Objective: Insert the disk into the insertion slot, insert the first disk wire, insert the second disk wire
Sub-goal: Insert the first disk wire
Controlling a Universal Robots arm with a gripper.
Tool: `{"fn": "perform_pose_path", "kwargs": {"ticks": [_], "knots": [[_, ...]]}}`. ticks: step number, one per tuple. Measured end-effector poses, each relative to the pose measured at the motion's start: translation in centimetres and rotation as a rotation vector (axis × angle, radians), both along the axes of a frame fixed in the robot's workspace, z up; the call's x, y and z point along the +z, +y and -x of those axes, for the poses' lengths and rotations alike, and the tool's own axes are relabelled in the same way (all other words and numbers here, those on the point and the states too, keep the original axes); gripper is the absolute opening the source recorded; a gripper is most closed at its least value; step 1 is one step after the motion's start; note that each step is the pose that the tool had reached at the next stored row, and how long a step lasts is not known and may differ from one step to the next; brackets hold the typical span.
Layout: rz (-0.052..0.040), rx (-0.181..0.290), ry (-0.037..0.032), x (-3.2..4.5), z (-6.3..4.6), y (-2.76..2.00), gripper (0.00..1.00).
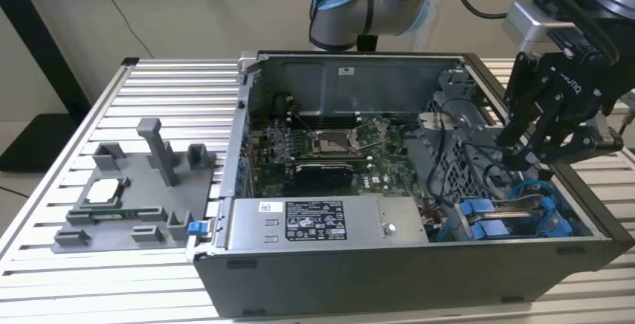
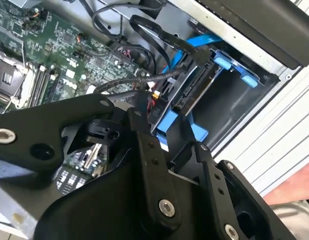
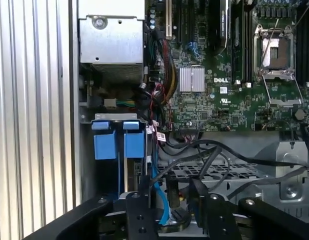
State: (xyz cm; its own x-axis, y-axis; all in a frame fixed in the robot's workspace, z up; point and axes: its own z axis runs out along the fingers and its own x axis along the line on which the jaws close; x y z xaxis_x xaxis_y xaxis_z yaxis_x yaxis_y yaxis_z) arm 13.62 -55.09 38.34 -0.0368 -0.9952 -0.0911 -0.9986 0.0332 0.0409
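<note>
A ribbed aluminium bench (image 1: 178, 86) carries an open grey computer case (image 1: 397, 264) from its middle to the exterior view's right edge. A grey plastic fixture (image 1: 149, 190) lies beside it, near the left edge.

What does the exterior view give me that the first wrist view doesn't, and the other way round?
Exterior view adds: the grey fixture tray on the slatted table, at that view's left. First wrist view adds: the silver heatsink on the motherboard, close up. Both show the power supply, the blue-tabbed insertion slot and the gripper over it.
</note>
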Motion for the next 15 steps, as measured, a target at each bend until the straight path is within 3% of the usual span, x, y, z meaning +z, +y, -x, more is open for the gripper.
{"fn": "perform_pose_path", "kwargs": {"ticks": [6, 15], "knots": [[-0.0197, 0.028, -0.0002, -0.02, -0.13, -0.01, 1.00], [-0.0254, 0.036, -0.0001, -0.16, -0.37, -0.27, 1.00]]}}
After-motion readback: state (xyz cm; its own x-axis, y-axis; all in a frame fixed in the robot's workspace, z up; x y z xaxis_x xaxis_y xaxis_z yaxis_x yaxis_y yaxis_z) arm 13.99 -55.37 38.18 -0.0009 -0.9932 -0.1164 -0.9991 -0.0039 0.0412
